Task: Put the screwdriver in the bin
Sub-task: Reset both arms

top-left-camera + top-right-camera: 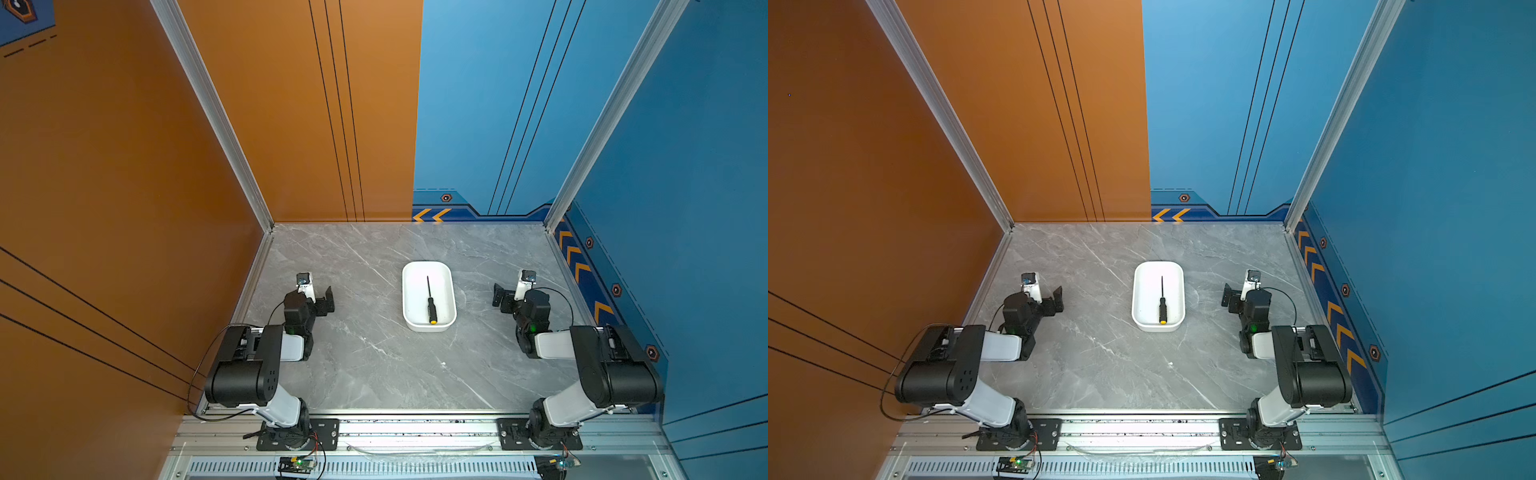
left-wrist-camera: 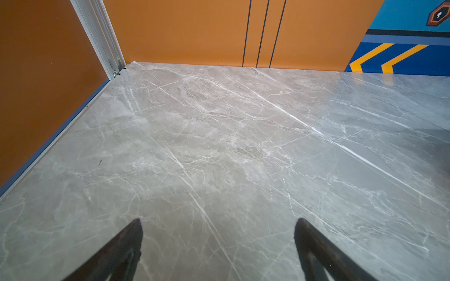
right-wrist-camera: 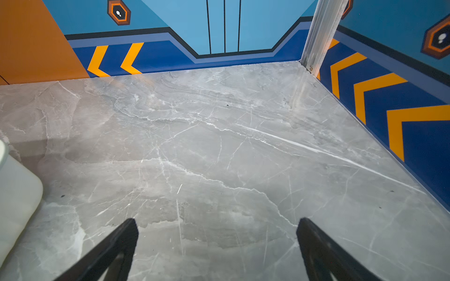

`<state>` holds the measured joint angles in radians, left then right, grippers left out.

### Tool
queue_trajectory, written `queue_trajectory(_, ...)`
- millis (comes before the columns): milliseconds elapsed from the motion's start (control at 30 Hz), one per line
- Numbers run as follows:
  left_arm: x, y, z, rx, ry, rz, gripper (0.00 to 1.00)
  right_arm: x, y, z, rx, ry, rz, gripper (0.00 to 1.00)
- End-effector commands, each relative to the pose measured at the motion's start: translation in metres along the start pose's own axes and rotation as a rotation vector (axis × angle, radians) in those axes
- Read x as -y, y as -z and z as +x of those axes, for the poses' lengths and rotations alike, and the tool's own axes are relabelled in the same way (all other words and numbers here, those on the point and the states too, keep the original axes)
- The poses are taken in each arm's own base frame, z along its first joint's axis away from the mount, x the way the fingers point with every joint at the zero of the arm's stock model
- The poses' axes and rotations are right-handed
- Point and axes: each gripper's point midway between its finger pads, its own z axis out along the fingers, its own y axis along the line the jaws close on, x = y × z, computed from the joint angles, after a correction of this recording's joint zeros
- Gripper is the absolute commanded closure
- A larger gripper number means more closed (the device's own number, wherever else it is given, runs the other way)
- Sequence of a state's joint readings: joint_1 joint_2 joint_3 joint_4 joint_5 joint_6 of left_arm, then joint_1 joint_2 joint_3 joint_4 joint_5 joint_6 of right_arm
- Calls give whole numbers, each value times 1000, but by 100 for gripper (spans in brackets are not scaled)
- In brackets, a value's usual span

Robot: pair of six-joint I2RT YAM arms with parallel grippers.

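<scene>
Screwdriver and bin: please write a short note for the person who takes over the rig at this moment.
Left gripper: open, empty, over bare table to the left of the bin.
Right gripper: open, empty, to the right of the bin, apart from it.
Screwdriver: lies flat inside the bin, shaft pointing to the back wall, yellow cap at the near end.
Done: the screwdriver is in the bin; neither gripper touches it.
Left: nothing of the placing, as far as both top views show. Both arms sit folded near their bases.
</scene>
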<state>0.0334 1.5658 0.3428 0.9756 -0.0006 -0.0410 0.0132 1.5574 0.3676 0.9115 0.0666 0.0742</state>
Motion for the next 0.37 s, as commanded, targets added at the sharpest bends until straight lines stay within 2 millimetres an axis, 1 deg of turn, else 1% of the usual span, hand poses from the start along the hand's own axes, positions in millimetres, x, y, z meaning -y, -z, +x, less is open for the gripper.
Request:
queue_trajectory(0,1,-2,-6,12,-25,-4,2,3,0,-6,14,5,22,0)
queue_trajectory(100,4,-3,-5,2,-35,12,2,3,0,-6,13,7,20,0)
queue_trajectory(333,4,-4,-5,2,-35,13,2,3,0,-6,15,6,21,0)
